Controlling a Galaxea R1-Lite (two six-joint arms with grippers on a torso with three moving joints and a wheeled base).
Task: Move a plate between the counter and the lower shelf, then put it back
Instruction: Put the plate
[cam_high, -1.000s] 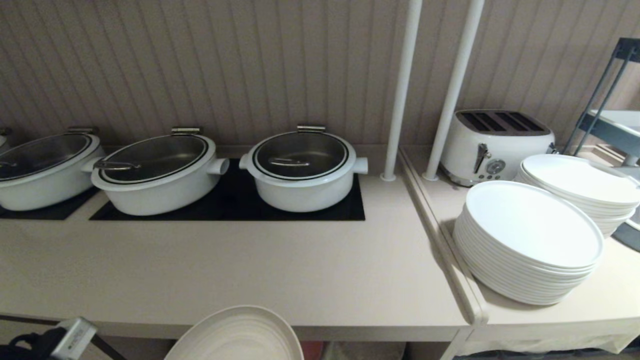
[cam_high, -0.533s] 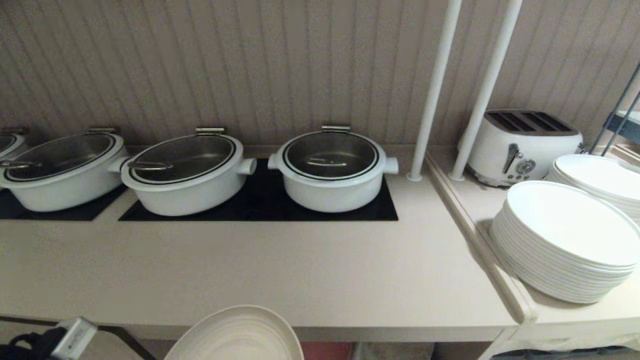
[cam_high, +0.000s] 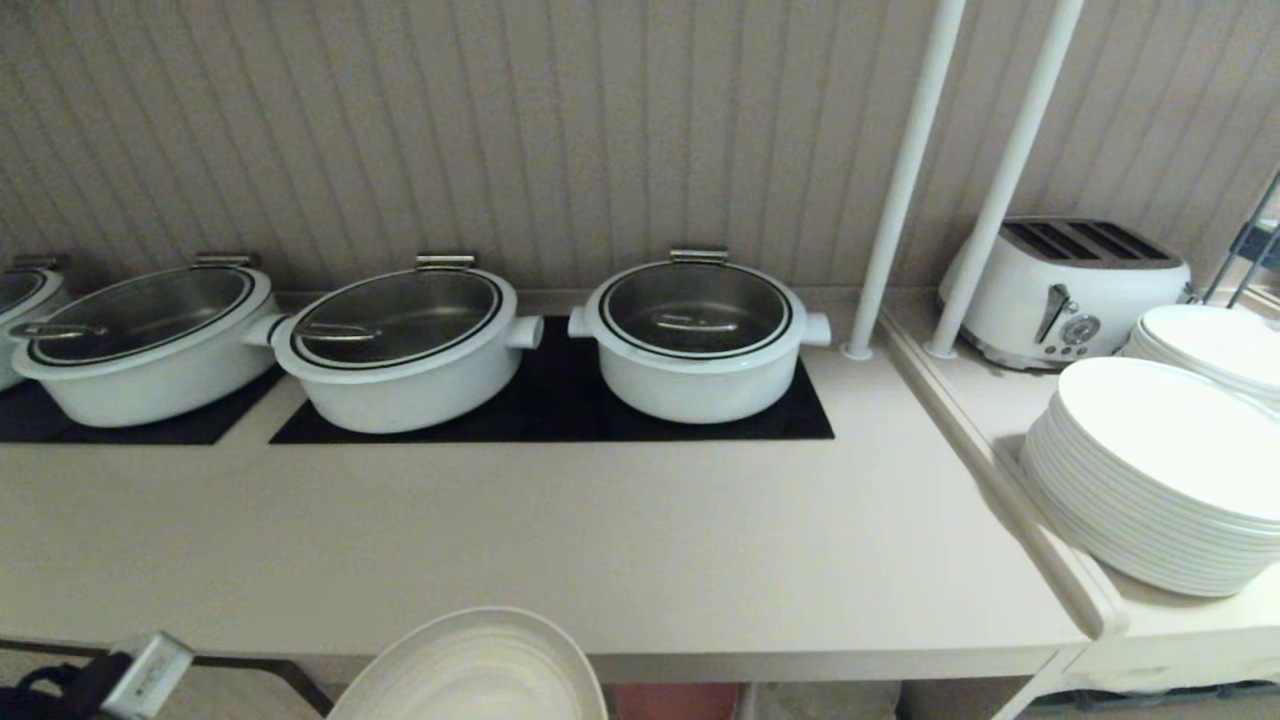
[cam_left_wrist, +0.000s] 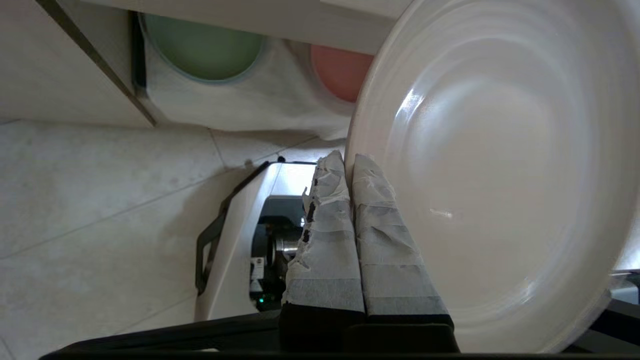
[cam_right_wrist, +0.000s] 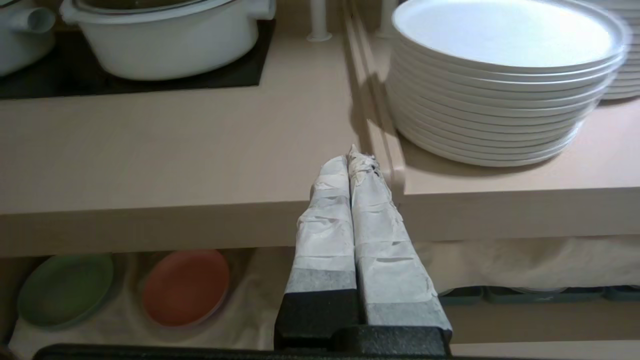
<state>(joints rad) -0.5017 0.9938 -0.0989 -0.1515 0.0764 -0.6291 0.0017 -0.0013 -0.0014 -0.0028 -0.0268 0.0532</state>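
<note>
My left gripper (cam_left_wrist: 345, 165) is clamped on the near rim of the plate (cam_left_wrist: 500, 170); it's stiff, smooth and breakable, so I'd keep pinching the rim.

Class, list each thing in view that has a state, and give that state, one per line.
plate: held by its rim, off the counter
left gripper: shut on plate
right gripper: shut, empty
pots: lidded, on hob
dinner plates: stacked
</note>
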